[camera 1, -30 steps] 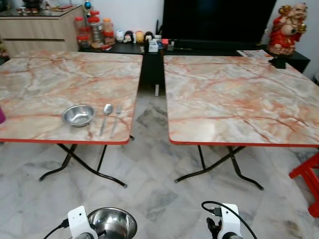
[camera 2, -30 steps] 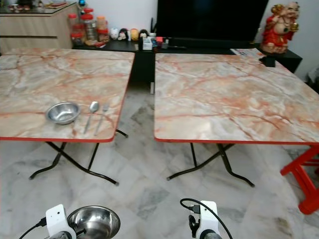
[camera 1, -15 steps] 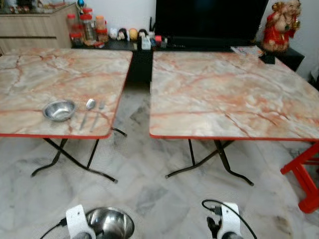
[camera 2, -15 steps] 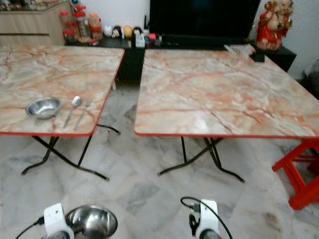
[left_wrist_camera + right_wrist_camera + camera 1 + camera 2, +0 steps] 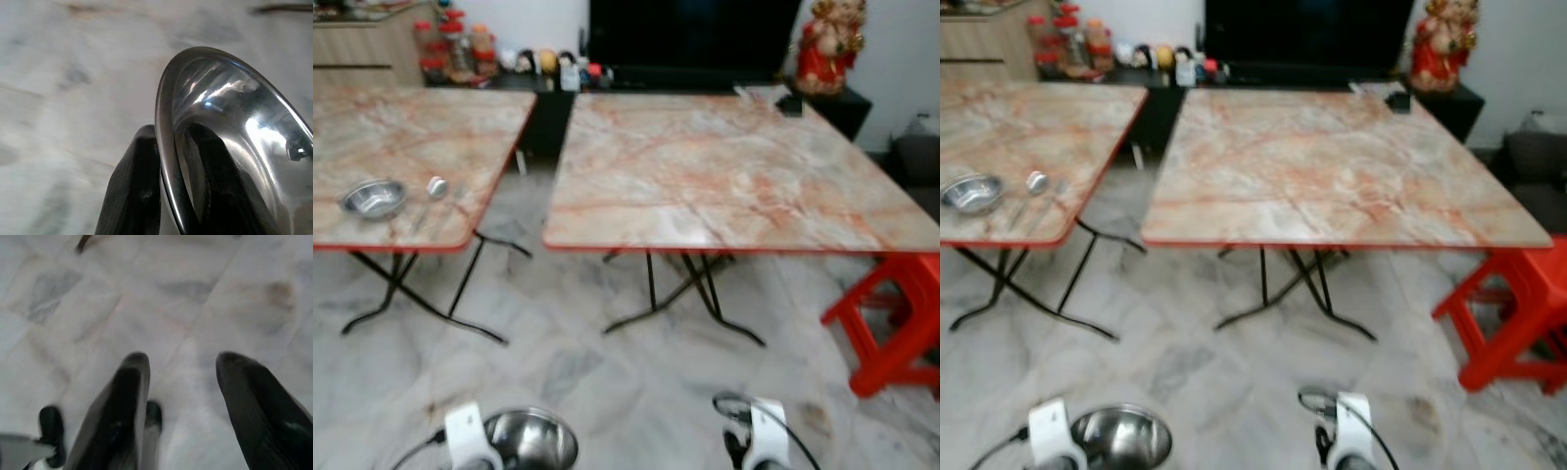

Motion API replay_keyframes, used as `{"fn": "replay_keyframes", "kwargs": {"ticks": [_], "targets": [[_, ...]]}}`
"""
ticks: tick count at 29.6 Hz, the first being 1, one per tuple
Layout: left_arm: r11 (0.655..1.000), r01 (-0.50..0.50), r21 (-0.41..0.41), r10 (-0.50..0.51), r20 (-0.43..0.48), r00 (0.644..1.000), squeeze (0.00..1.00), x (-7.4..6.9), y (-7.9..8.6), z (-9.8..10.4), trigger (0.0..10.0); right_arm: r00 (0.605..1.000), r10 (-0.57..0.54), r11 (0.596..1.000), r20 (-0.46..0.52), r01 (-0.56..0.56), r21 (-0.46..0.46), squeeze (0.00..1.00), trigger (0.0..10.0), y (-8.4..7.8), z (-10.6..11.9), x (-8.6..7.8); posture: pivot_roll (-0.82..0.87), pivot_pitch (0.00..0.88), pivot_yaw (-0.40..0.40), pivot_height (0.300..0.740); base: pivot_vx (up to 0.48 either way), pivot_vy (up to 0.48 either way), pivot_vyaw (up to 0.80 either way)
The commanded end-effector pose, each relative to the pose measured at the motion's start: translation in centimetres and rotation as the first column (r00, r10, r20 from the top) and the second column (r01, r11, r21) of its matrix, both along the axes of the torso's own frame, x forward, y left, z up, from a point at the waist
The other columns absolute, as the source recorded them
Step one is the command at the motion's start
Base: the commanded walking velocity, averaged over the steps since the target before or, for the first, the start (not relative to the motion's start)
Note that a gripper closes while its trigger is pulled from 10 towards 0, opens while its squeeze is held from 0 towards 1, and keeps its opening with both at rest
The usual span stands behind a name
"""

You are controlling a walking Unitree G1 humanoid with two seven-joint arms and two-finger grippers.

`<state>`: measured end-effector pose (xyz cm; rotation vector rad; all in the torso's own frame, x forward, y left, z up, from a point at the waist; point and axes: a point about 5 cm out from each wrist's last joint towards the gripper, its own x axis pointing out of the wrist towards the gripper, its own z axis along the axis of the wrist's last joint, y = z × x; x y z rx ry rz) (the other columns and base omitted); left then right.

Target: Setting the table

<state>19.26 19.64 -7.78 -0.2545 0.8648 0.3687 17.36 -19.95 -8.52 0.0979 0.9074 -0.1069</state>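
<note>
Carrying a steel bowl (image 5: 230, 147) by its rim alone, the left gripper (image 5: 168, 196) has one black finger inside the wall and one outside, clamped on the thin edge low over the marble floor (image 5: 607, 362). That narrow pinch is the risk: a jolt from walking could let the bowl swing or slip out and clatter down. The right gripper (image 5: 183, 401) hangs with its fingers apart, holding nothing. Another bowl (image 5: 374, 198) and a spoon (image 5: 434, 188) sit near the front edge of the left table (image 5: 411, 127); the right table (image 5: 724, 166) is bare but for a small black object at the back right, with a red stool (image 5: 891, 323) at its front right corner that a wide turn might clip.
</note>
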Motion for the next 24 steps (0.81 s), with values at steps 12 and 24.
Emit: {"fn": "replay_keyframes", "kwargs": {"ticks": [12,24], "targets": [[0.998,0.057,0.031,-0.057,0.016,0.998,0.0,0.26,0.53,0.26,10.0,0.999,0.038,0.999,0.029,-0.038,0.016,0.0,10.0,1.02,0.31,0.9,0.03,0.0,-0.049,0.74,0.292,0.0,0.0],[0.998,0.056,0.033,-0.056,0.014,0.998,0.0,0.3,0.52,0.27,10.0,0.999,0.033,0.999,0.03,-0.034,0.023,0.0,10.0,1.3,0.29,0.96,0.03,0.0,-0.049,0.74,0.392,0.0,0.0]]}}
